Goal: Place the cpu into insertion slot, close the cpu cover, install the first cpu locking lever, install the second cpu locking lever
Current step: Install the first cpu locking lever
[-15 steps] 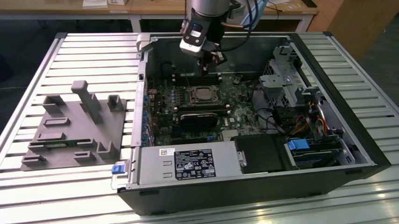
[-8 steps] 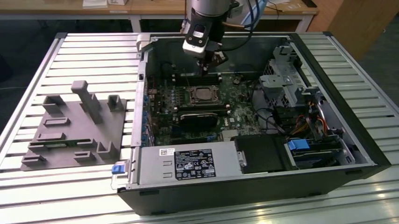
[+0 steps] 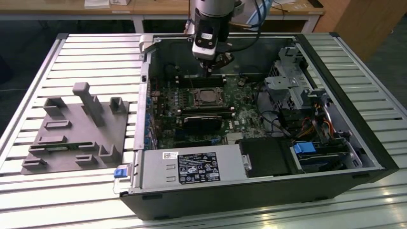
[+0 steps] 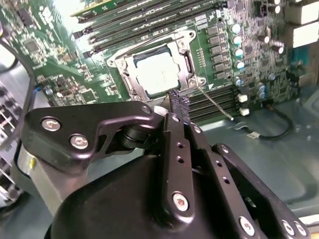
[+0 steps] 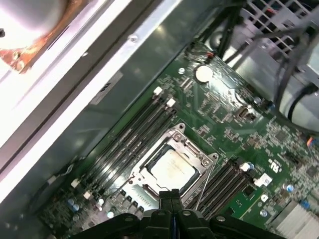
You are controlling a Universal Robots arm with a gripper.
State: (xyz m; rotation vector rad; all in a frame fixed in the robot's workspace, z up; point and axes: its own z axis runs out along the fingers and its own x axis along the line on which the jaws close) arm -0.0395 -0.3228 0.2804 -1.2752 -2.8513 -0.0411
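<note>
Just past the pressed-together fingers, the cpu lies under the cpu cover.

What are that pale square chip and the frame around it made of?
The cpu looks like metal, a matte pale silvery face with a soft sheen. The cpu cover seems thin bare metal too: silvery, with bright glints along its edges.
</note>
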